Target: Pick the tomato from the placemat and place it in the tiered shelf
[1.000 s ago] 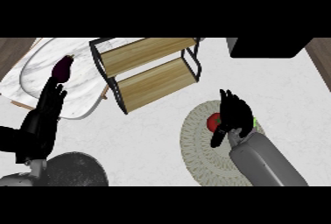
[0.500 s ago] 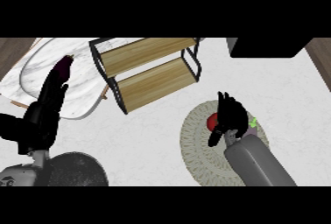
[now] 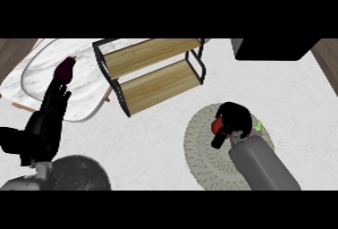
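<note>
White surface (image 3: 152, 147) held a placemat (image 3: 201, 154); the right hand (image 3: 232, 120) curled round the tomato (image 3: 217, 125). Lifted carelessly, it could clip the shelf (image 3: 155, 74) frame. Left hand (image 3: 49, 114) rested open.

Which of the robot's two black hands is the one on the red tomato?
The right hand, over the round placemat, curls round the red tomato. The left hand rests open at the left edge, fingers straight, holding nothing.
</note>
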